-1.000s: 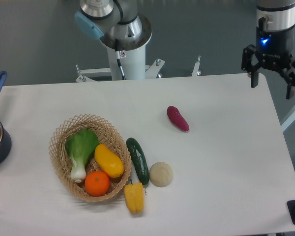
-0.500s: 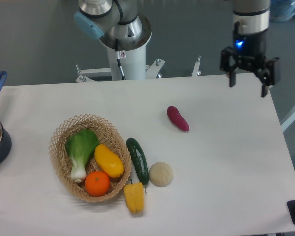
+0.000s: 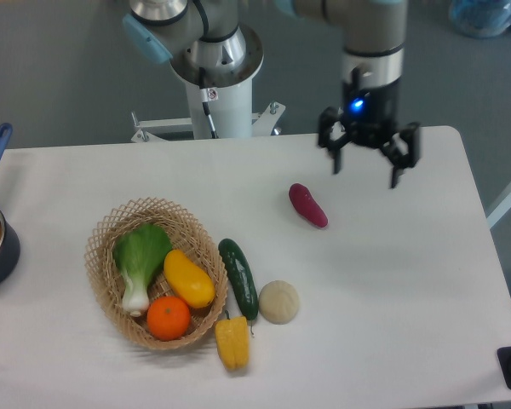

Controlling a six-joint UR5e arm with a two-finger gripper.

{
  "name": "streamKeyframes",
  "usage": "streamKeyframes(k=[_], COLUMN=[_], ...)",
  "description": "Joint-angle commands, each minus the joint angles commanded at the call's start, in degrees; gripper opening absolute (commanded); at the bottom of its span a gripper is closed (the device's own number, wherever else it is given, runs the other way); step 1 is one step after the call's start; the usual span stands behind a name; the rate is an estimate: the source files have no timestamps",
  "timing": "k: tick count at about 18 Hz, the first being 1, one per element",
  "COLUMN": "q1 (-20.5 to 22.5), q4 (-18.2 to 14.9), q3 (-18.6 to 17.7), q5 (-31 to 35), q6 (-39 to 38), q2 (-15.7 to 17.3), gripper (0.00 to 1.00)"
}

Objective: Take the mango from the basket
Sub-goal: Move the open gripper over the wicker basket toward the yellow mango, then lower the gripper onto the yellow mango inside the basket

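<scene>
Gripper (image 3: 367,165), fingers spread and empty, hangs well apart from the mango (image 3: 190,279) — lying diagonally in the basket (image 3: 102,230), toward the camera's lower left.

Arm: we see it reach in from the top of the view, its last link hanging down at a tilt over the far right part of the surface.
Base: our white pedestal stands at the far edge, left of the hanging link.
Wrist: tilted, with a blue light glowing on its near face.
Claw (image 3: 365,167): it points downward, its two black fingers (image 3: 335,150) spread wide apart with nothing between them.
Height: we hold the claw above the surface, fingertips not touching it.
</scene>
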Motion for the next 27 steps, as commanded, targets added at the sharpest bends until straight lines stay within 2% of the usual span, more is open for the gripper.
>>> streamKeyframes(k=[5,7,9,11,13,18,21,27], q1=[-4.84,-8.00,-9.50,-10.38,-12.57,-17.49,-19.42,-20.40], q4=[0.09,0.61,0.96,3.67,5.62,5.71,5.71,5.71], q3=[-2.02,-1.68,-1.50,-1.67,-1.67,-1.23,-0.62,-0.71], q5=[-0.53,-5.08,-5.80,-5.80,-5.63,-4.93,-1.68,0.09], q6=[-13.91,-26.71,-31.14,-37.46,-39.16,-39.34,-39.42,-41.43], q2=[-0.97,-3.16,-3.61,-4.40,-5.71,-10.19,-13.36,-15.12], gripper=[1.00,1.00,1.00,1.00,1.00,1.00,1.00,1.00])
